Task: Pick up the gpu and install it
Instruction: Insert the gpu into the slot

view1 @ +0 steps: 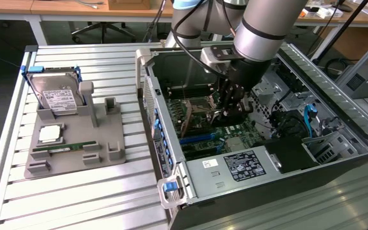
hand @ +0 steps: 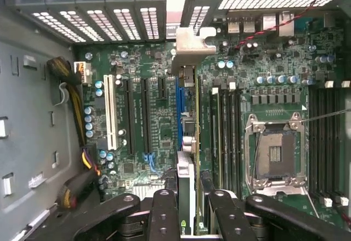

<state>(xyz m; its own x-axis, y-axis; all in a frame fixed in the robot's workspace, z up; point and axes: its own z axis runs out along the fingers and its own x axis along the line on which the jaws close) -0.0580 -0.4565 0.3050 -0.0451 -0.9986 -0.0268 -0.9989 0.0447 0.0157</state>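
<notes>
My fingers [hand: 164,211] are clenched on the gpu [hand: 189,126] at its near end, inside the open computer case [view1: 171,120]. The card sits edge-on, straight ahead of me. Its long axis runs away toward its bracket [hand: 193,41]. The blue slot [hand: 178,109] lies just beside it, parallel.

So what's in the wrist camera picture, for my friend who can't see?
The black gripper holds a thin dark gpu card with a silver metal end bracket edge-on over the green motherboard inside a grey computer case. An empty silver processor socket sits nearby.
</notes>
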